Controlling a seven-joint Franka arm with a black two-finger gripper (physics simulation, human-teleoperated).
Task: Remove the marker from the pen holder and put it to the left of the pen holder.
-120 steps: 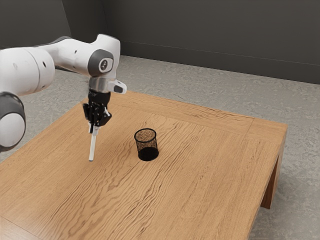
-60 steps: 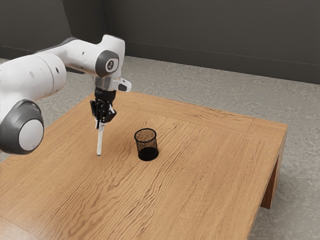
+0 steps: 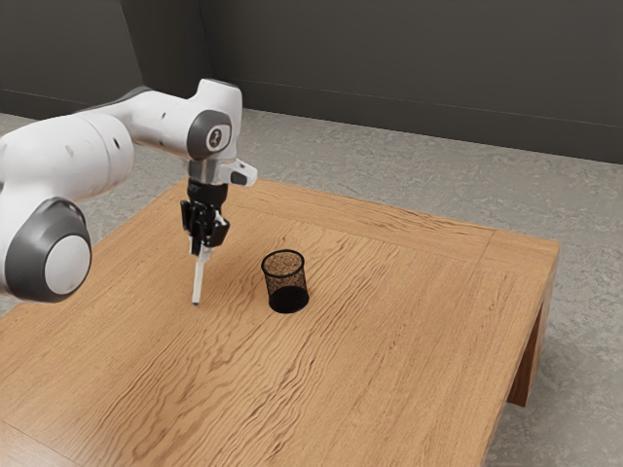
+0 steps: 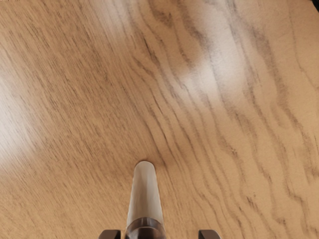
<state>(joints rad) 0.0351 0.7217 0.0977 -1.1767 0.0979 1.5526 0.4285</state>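
My gripper point(image 3: 203, 245) is over the table on the exterior view's left of the black mesh pen holder point(image 3: 286, 284), which stands upright. The white marker point(image 3: 199, 280) points down below the gripper, slightly tilted and outside the holder; its lower tip is at or near the tabletop. In the wrist view the marker point(image 4: 145, 196) runs between the tips of the gripper point(image 4: 159, 235), which stand apart: it is close to one, with a visible gap to the other. The gripper is open. The marker's upper end is hidden in the exterior view.
The wooden table point(image 3: 389, 341) extends around the pen holder. Its far edge lies behind the gripper and holder. A dark bit of something point(image 4: 316, 4) touches a corner of the wrist view.
The hand and marker moved toward the holder, to the exterior view's right, then the hand came lower. The marker leans a little more. The fingers' opening cannot be dated; the holder is unmoved.
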